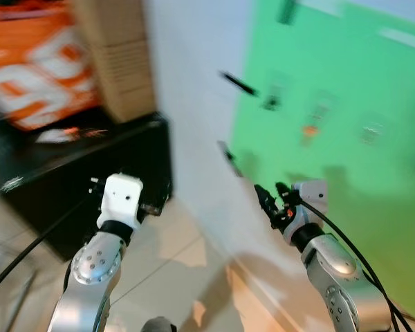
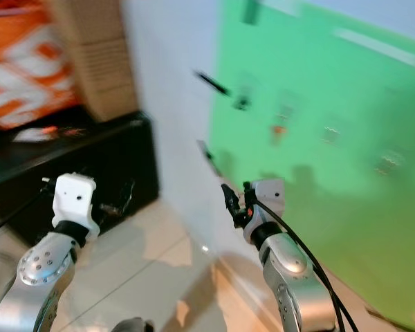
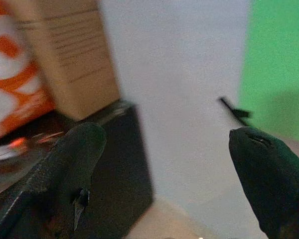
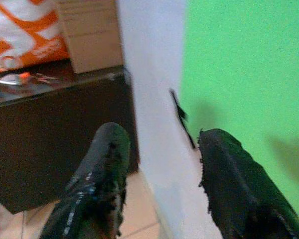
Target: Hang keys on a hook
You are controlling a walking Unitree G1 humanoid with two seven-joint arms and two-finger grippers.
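Both arms are raised ahead of the body, apparently for carrying clear during an approach, with the left gripper (image 3: 159, 164) and right gripper (image 4: 159, 174) each showing its two black fingers spread apart around empty space. The keys (image 4: 25, 77), blurred and only tentatively identified as the small glinting objects with an orange tag, lie on top of the black cabinet (image 1: 104, 180) beside the cardboard box (image 1: 117, 55), well apart from both sets of fingers. The hooks (image 1: 311, 114) appear as indistinct marks on the green board (image 1: 346, 159), mounted on the wall beyond the right gripper.
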